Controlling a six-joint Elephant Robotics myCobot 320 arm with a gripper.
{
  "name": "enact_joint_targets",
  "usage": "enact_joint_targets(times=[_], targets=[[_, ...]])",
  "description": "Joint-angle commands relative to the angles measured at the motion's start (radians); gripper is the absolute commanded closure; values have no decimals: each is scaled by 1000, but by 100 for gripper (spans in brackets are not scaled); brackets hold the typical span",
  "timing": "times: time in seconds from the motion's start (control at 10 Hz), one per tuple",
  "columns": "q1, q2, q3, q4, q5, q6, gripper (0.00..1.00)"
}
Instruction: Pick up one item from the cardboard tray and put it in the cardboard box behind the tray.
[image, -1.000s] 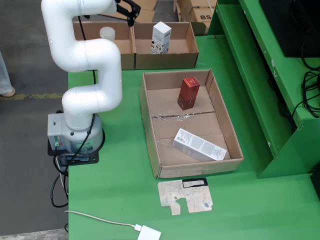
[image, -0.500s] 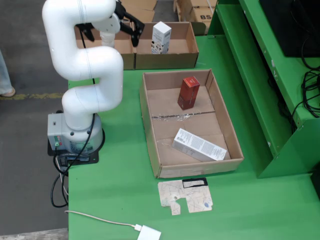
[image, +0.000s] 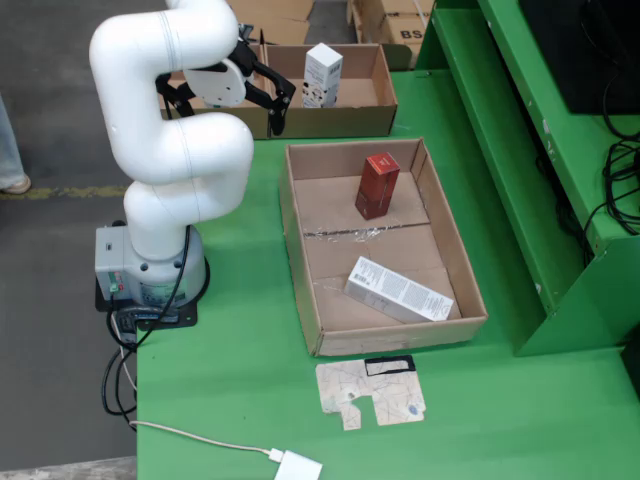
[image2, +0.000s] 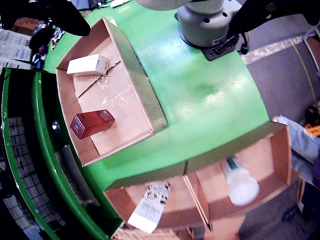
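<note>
Currently, in the fixed view, the arm (image: 170, 150) stands at the left on its base (image: 150, 270), beside the green surface (image: 240, 380). The gripper (image: 270, 100) hangs above the near edge of the cardboard box (image: 330, 120), between its two compartments, with its dark fingers (image: 283, 98) spread wide and nothing between them.

In the wrist view, the left part of the picture shows the cardboard tray (image2: 145, 95) with the white carton (image2: 89, 64) lying flat and the red carton (image2: 92, 123) standing upright. To the right of the tray lies bare green surface, and further right the box compartments appear: one holds a patterned white carton (image2: 149, 207), the other a white bottle (image2: 240, 182).

In the fixed view, to the right of the gripper, the patterned white carton stands upright in the right compartment. Below it, the tray holds the red carton (image: 377, 185) upright at the far end and the white carton (image: 398, 290) flat at the near end, well apart from each other.

Task status, as judged: two items already rest in the box and two items remain in the tray. The empty gripper is near the box and not over the tray. A further pick requires travel toward the tray, descent over one carton, and closure on it.
</note>
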Motion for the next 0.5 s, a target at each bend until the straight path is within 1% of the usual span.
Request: enact_joint_targets(times=[0.0, 0.1, 0.2, 0.3, 0.4], targets=[[202, 134, 426, -473, -8, 277, 0], [214, 78, 630, -593, 70, 308, 0], [192, 94, 630, -594, 123, 299, 0], [192, 94, 630, -594, 123, 299, 0], [133, 118, 631, -602, 217, 264, 0]])
